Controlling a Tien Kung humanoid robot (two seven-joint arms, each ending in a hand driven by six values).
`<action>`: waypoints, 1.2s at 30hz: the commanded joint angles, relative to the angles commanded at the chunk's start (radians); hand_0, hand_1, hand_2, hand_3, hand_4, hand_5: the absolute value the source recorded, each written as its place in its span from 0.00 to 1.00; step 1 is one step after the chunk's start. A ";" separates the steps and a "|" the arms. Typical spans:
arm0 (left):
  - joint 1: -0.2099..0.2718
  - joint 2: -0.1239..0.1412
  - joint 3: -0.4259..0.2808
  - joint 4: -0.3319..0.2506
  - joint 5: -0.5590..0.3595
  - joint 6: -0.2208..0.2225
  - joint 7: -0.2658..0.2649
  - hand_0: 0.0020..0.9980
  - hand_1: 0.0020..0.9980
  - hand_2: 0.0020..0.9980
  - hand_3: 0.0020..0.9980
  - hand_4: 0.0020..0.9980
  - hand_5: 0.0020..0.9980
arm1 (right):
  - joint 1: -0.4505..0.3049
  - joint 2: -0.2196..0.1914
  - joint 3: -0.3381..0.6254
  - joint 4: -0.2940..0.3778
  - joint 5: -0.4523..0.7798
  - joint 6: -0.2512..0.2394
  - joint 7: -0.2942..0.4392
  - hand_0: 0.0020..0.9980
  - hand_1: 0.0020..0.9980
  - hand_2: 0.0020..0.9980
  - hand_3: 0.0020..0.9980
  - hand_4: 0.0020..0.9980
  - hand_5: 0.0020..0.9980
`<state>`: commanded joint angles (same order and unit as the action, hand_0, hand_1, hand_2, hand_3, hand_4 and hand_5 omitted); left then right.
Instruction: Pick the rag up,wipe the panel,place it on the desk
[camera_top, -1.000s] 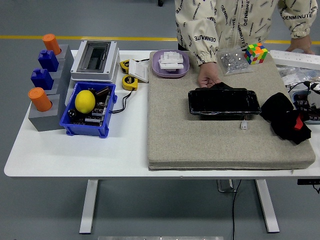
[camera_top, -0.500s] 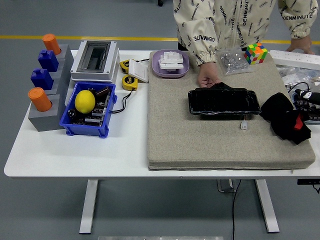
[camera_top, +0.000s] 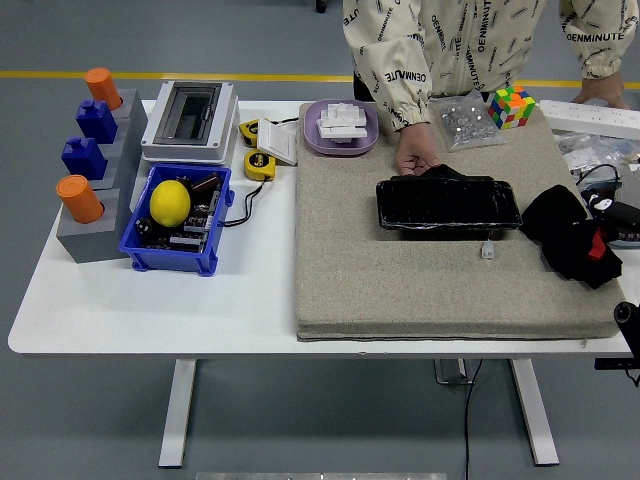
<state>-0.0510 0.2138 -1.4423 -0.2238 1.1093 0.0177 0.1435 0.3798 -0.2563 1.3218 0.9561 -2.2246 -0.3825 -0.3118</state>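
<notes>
Since the earlier frame my right hand (camera_top: 622, 212) had come down at the right edge of the table (camera_top: 150, 310), beside the rag. Only a sliver of that hand showed, so I could not tell whether its fingers were spread or curled. The black rag (camera_top: 572, 236) lay bunched on the grey mat (camera_top: 400, 290) near the right edge, just beside the black panel (camera_top: 448, 204) at the mat's middle. A person's hand (camera_top: 416, 154) rested on the panel's far left corner. My left arm was out of sight.
</notes>
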 joint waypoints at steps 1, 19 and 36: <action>0.000 0.000 0.001 0.000 -0.001 0.000 0.000 0.61 0.64 0.66 0.56 0.63 0.44 | 0.001 0.004 -0.005 -0.009 0.006 -0.008 0.006 0.85 0.79 0.83 0.83 1.00 0.72; -0.002 -0.012 0.023 0.001 -0.020 -0.002 0.001 0.61 0.64 0.66 0.56 0.63 0.44 | 0.015 0.031 -0.081 -0.200 0.131 -0.114 0.191 0.84 0.77 0.81 0.81 1.00 0.69; -0.007 -0.011 0.031 0.003 -0.024 -0.003 0.000 0.60 0.64 0.66 0.56 0.63 0.44 | 0.048 0.056 -0.091 -0.282 0.175 -0.105 0.206 0.84 0.77 0.81 0.81 1.00 0.66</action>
<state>-0.0584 0.2024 -1.4109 -0.2210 1.0850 0.0149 0.1436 0.4283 -0.2002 1.2311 0.6740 -2.0493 -0.4878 -0.1057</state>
